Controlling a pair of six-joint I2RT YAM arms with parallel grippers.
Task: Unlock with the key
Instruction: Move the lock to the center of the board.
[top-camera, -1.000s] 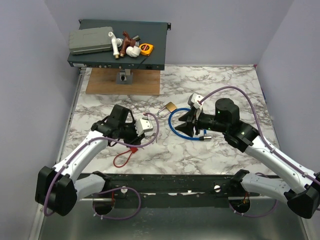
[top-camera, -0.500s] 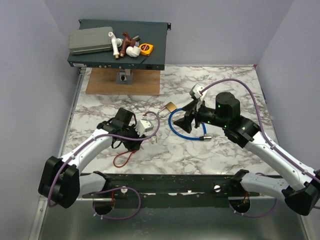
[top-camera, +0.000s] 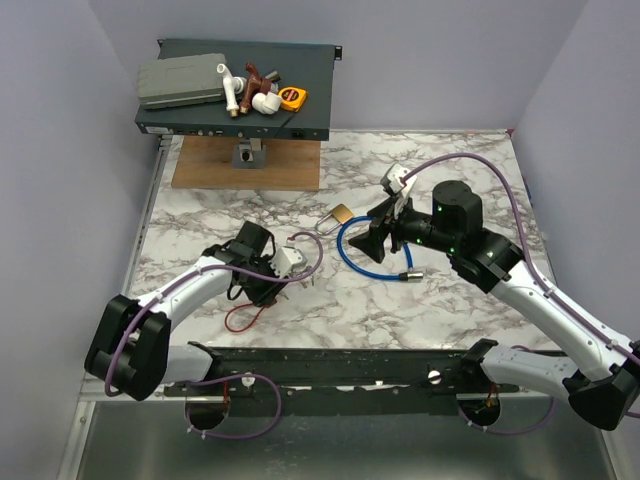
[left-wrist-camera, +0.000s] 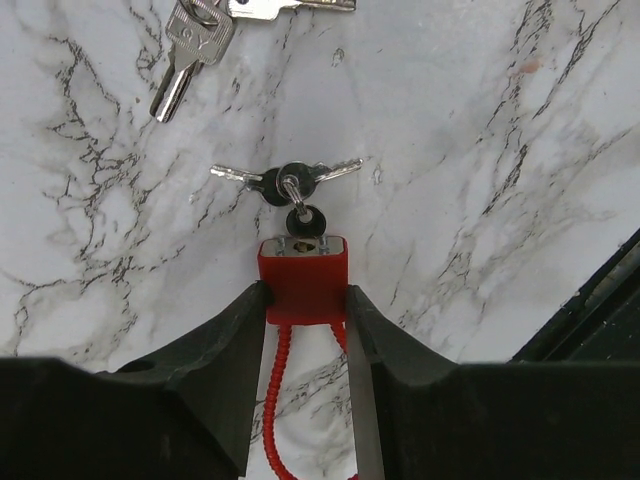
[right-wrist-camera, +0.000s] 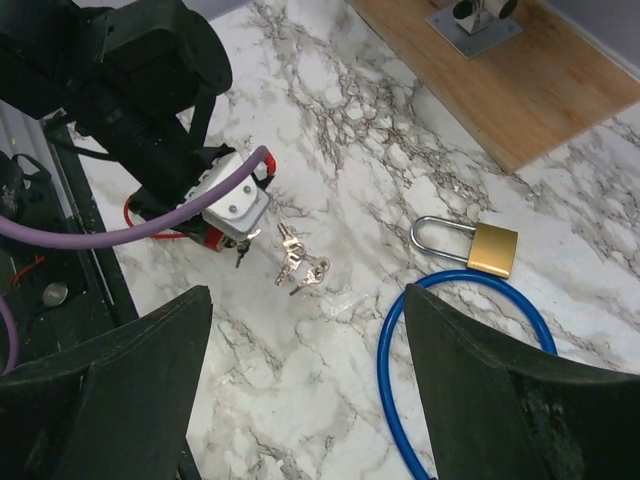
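You see the left gripper (left-wrist-camera: 305, 298) clamped on the key (left-wrist-camera: 303, 280) at its red tag. The right gripper (right-wrist-camera: 305, 300) stands released, well apart from the key, jaws wide.

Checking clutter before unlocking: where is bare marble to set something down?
Bare: the far right corner beyond the right hand; the near strip between the blue cable lock and the front rail; the left patch between the wooden board and the left arm. Crowded: the middle: brass padlock, loose keys, left hand shut on the key.
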